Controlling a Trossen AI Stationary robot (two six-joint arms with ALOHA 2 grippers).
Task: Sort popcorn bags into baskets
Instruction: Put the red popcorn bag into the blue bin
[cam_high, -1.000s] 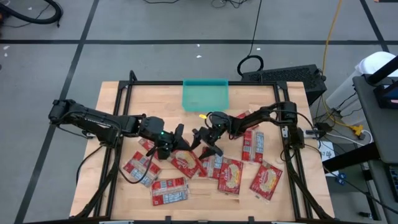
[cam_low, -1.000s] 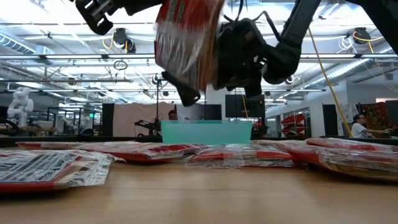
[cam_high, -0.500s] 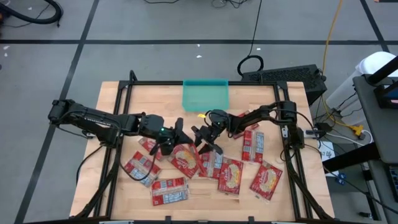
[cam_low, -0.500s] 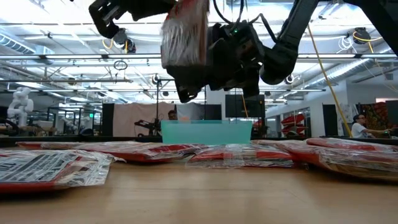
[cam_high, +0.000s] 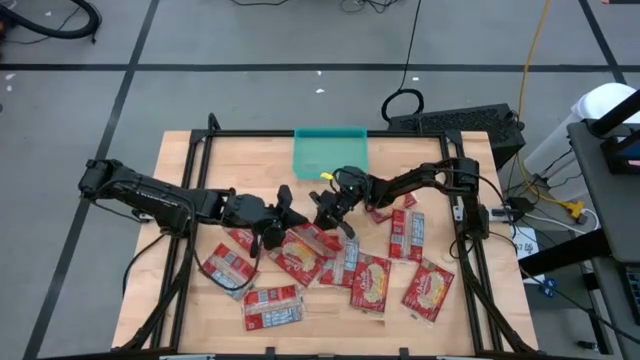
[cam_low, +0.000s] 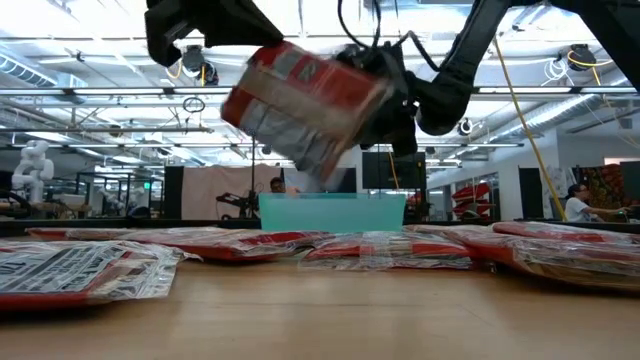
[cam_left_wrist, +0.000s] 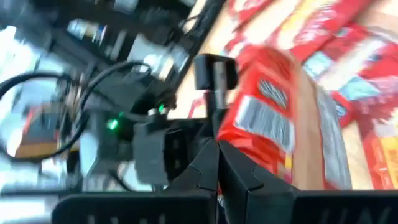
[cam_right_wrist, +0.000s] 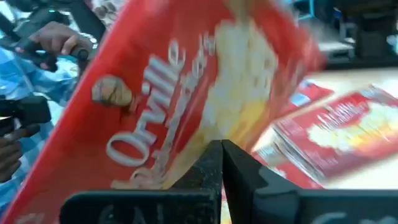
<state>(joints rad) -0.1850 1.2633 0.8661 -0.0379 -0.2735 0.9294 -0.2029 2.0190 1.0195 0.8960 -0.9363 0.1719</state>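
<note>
Both my grippers meet above the middle of the table, short of the teal basket. Between them hangs one red popcorn bag, lifted and tilted; it fills the right wrist view and shows in the left wrist view. My left gripper and my right gripper are each shut on it. Several more red bags lie flat on the table nearer the front edge. My left gripper pinches one end of the bag between its two shut fingers, coming from the table's left. The bag reaches away from it toward the other arm, clear of the table. My right gripper pinches the bag's edge below the printed face, from the table's right. The bag stands tilted in front of it, lifted clear.
The basket also shows in the low view at the far middle of the table. Loose bags cover the near half, some with their pale backs up. A black frame runs along the table's sides. People show in the room beyond.
Both grippers have gone toward the table's far edge, nearer the basket. The bag hung upright below my left gripper; now it is tipped over to a slant between the two grippers.
</note>
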